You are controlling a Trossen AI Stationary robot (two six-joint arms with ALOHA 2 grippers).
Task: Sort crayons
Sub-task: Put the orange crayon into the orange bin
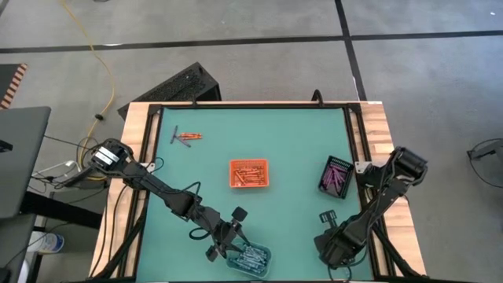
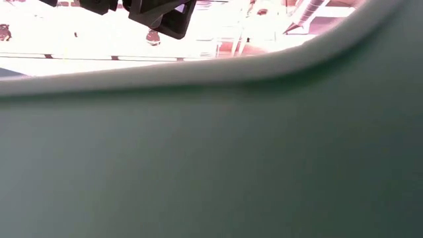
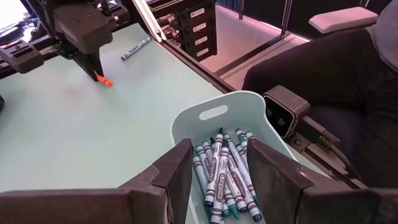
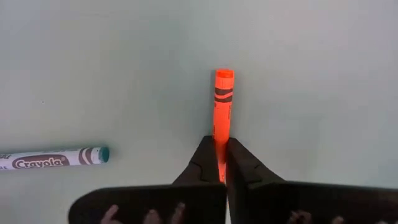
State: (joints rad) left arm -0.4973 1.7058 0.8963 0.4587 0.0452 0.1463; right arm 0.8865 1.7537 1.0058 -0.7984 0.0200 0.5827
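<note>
- Right gripper (image 4: 219, 163) has its fingers clamped on an orange crayon (image 4: 222, 102) lying on the counter (image 4: 311, 74); pickup in hand.
- Next: lift and carry it to the orange tray (image 1: 249, 174).
- Left gripper (image 3: 217, 171) hovers, fingers apart, over the blue crayons (image 3: 225, 174).

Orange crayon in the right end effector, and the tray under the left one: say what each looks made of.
Orange crayon: wax stick in a matte paper wrapper, judging by the printed black bands near its tip; the right end effector is shut on it. Pale tray: probably moulded plastic, smooth with a slight sheen, rounded rim and a cut-out handle slot. It holds blue-green crayons with printed paper labels.
</note>
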